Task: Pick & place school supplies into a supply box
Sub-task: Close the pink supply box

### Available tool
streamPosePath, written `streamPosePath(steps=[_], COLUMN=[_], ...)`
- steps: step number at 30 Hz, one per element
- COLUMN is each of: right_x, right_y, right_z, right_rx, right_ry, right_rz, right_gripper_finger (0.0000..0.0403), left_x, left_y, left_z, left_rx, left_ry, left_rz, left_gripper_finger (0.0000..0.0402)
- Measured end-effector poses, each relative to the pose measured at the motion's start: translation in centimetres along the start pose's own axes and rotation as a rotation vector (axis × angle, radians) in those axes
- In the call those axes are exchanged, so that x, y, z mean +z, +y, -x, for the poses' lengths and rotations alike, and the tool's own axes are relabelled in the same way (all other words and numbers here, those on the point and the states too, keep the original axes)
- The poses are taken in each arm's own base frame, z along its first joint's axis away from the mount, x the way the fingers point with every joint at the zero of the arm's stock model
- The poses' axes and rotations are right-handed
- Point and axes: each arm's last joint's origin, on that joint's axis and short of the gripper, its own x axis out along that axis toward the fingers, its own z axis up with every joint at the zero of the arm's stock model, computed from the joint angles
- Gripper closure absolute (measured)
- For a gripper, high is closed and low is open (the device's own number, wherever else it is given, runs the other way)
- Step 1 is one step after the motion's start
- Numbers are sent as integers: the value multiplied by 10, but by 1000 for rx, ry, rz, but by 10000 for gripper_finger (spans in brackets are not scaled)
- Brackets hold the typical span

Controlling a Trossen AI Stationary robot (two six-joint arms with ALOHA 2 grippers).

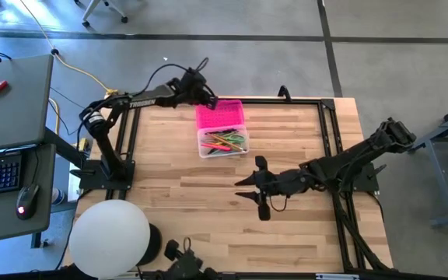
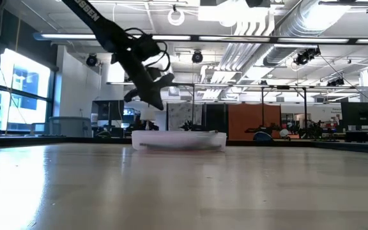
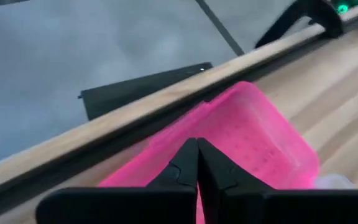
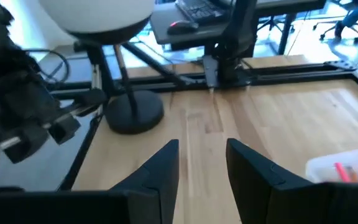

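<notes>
Translucent clear plastic supply box (image 1: 222, 143) with open bright pink dotted lid (image 1: 220, 115), directly under the left gripper (image 1: 211, 99). Inside, a tangle of pink, yellow and green pens (image 1: 225, 142), individually hard to separate. Left fingers (image 3: 185, 168) pressed together above the lid, empty. Right gripper (image 1: 249, 191) well apart, spread wide, empty.

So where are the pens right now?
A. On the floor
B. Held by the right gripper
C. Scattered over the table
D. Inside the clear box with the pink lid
D: the high view shows the coloured pens lying in the clear box, its pink lid open behind, the left gripper at the lid, and the right gripper open with nothing in it.
</notes>
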Motion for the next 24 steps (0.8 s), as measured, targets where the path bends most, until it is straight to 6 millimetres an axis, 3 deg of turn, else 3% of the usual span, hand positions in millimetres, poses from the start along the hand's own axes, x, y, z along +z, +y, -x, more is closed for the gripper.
streamPosePath(steps=[5,12,16,20,22,24], right_x=[6,14,19,2,-13,-26], right_y=[-9,-33,-59,-84,-94,-104], right_z=[-3,-8,-12,-30,-44,-57], right_rx=[-64,-192,-300,-446,-505,-539], right_ry=[-50,-91,-112,-13,57,113], right_rz=[-2,59,-14,-49,-44,-26], right_gripper_finger=[290,290,296,346,384,393], left_x=[1,7,1,-8,-16,-22], left_y=[22,40,41,44,43,46], left_z=[-7,-8,-8,-9,-13,-20], left_rx=[47,132,140,167,181,197], left_ry=[25,0,66,156,208,247], left_rz=[15,-5,-18,-21,-7,-5], left_gripper_finger=[390,325,337,387,387,377])
